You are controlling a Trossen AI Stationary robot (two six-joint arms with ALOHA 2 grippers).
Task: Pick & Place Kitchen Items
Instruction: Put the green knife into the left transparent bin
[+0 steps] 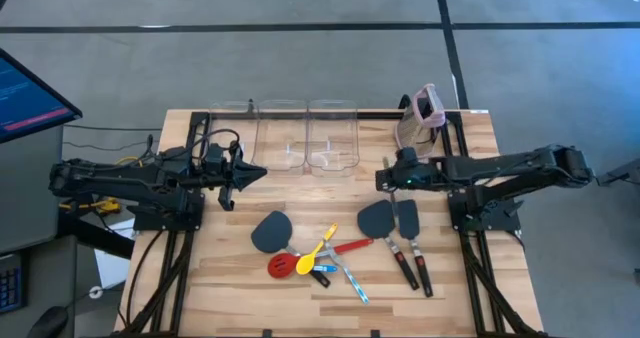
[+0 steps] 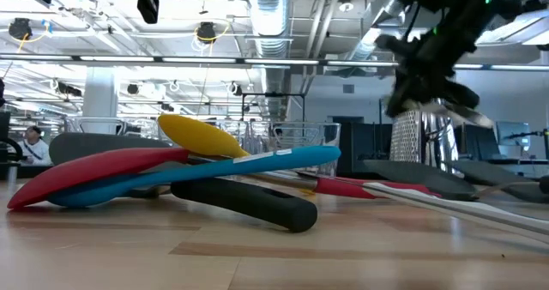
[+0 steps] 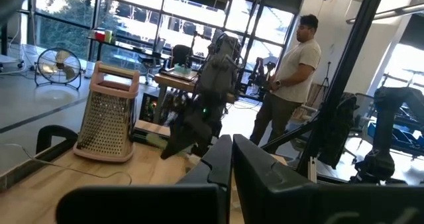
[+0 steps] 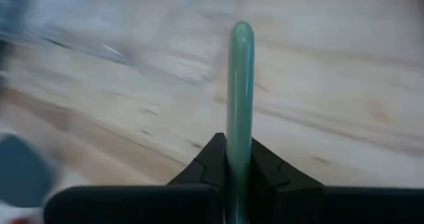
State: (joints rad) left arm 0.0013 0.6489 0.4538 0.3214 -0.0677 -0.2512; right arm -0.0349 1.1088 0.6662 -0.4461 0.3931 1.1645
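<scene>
Right wrist view: green tool clamped in right gripper

High view looks straight down on the desk; low view skims level across it; both share the grater.

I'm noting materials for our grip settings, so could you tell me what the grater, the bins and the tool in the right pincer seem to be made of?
Grater: perforated, dull silvery metal, pink plastic-looking frame.
Bins: clear, glossy, likely plastic; the table shows through.
Green tool in the right pincer: smooth, slightly translucent, probably plastic; unsure.
</scene>
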